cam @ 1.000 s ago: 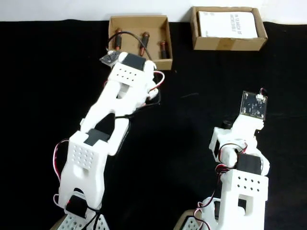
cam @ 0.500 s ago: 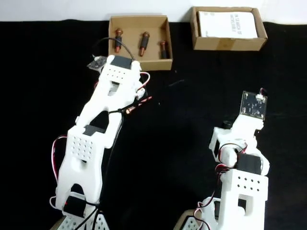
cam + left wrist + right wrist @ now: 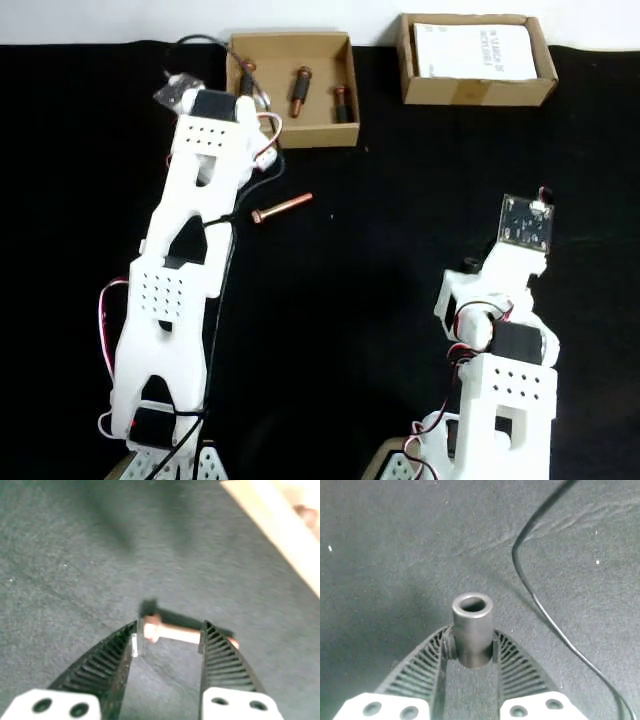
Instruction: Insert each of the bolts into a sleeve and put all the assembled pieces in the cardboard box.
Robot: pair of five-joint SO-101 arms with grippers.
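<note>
A copper bolt (image 3: pixel 282 208) lies alone on the black cloth, just in front of the cardboard box (image 3: pixel 291 131). That box holds three assembled pieces (image 3: pixel 300 88). In the left wrist view my left gripper (image 3: pixel 170 626) hangs open above the cloth, and the bolt (image 3: pixel 175 633) lies crosswise just past its fingertips, untouched. The box's edge (image 3: pixel 280 527) runs along one corner there. My right gripper (image 3: pixel 472 641) is shut on a dark grey sleeve (image 3: pixel 472 625), held upright with its bore towards the camera. That arm (image 3: pixel 500 330) stands at the near right.
A second cardboard box (image 3: pixel 478 92) with a white booklet sits at the back right. A black cable (image 3: pixel 545 610) trails over the cloth beside the right gripper. The left arm (image 3: pixel 195 220) stretches along the left side of the table.
The left arm swung left from the box's front edge. The bolt, hidden under it at first, now lies free on the cloth. The right arm stayed put.
</note>
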